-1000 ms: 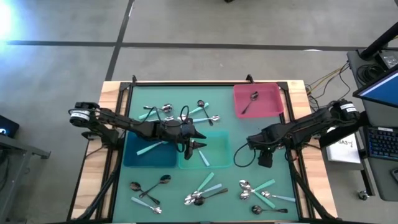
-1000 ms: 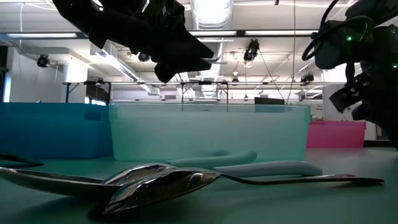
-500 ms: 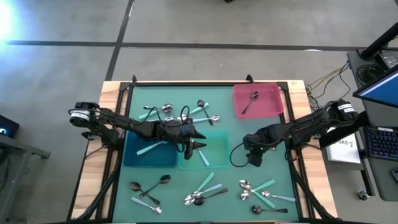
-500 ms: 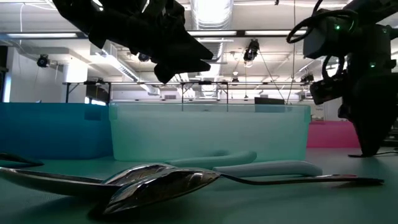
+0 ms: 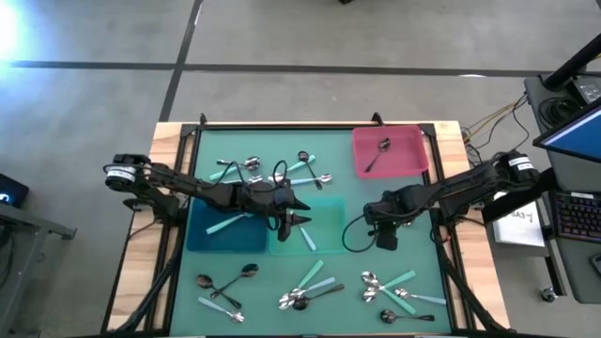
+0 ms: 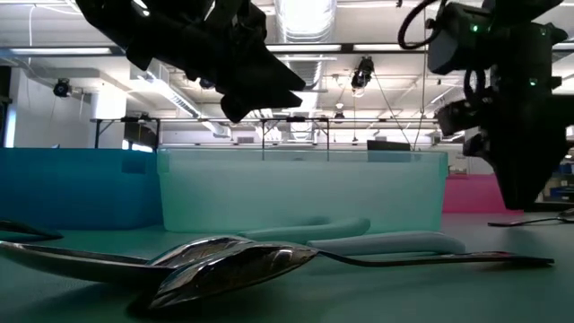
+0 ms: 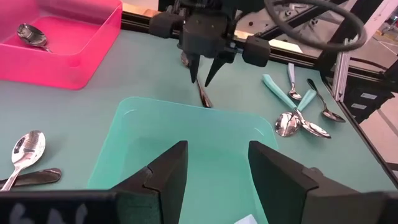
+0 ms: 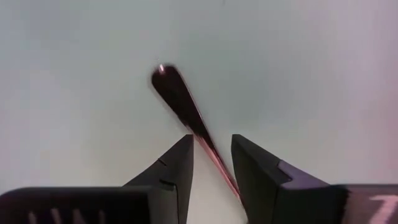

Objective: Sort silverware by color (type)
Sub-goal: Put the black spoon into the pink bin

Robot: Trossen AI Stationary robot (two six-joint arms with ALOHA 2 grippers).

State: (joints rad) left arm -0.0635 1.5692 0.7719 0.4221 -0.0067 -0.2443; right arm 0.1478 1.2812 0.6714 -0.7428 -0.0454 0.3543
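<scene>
R end effector (image 5: 386, 240) is down near the desk (image 5: 413, 258) just beside the teal bin (image 5: 331, 246), on its right. Its fingers (image 8: 174, 165) stand a bit apart, w/ the thin stem of a dark spoon (image 8: 181, 102) running between them – spoon lies flat on the mat, handle end pointing away from the wrist. Fingers straddle the handle but can't tell if they actually pinch it yet. From the L wrist cam the same end effector shows tips-down over that spoon just past the teal bin's far rim.

L end effector (image 5: 302, 219) hangs over the teal bin, fingers (image 7: 169, 171) spread apart, nothing between them.

Where the silverware sits:
- Pink bin (image 5: 410, 165), back right – one spoon (image 5: 379, 152) inside.
- Blue bin (image 5: 199, 241), left of the teal one – a teal-handled spoon (image 5: 223, 223) lies in it.
- Teal bin – a teal-handled spoon (image 5: 307, 238) in it, partly under the L arm.
- Back of desk, behind the bins – loose cluster (image 5: 305, 167) of silver and teal-handled spoons.
- Front left – a few dark and teal-handled spoons (image 5: 223, 286).
- Front middle – mixed pile (image 5: 308, 288), silver + teal handles; low cam sees shiny silver ones (image 6: 229, 265) right up close w/ a teal handle behind.
- Front right – another bunch (image 5: 394, 291), silver, teal-handled and a dark one.
</scene>
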